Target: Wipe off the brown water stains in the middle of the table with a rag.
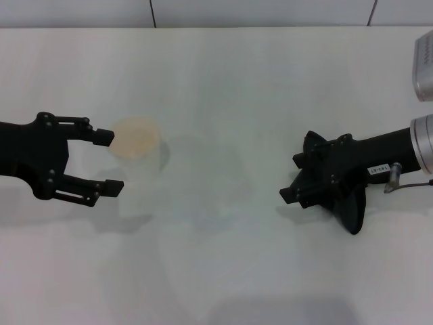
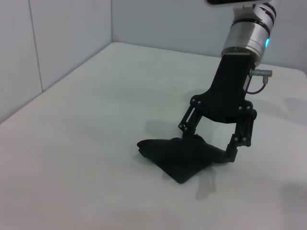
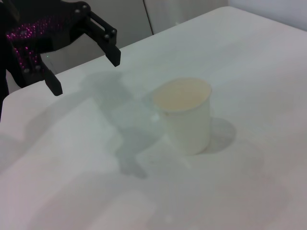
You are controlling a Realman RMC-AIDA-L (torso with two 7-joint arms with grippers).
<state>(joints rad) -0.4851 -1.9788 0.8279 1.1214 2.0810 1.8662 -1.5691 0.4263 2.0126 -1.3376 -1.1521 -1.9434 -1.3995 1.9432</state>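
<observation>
The dark rag lies flat on the white table, right of the middle. My right gripper stands over it, open, with both fingertips above the cloth. In the head view the right gripper covers most of the rag. My left gripper hovers open at the left with nothing in it, its fingertips just beside a translucent white cup with a brownish inside. The right wrist view shows the same cup and the left gripper apart from it. The brown water stains are not visible in any view.
A grey part of my right arm shows at the head view's far right edge. A panelled wall runs along the back and side of the table. The cup stands upright left of the middle.
</observation>
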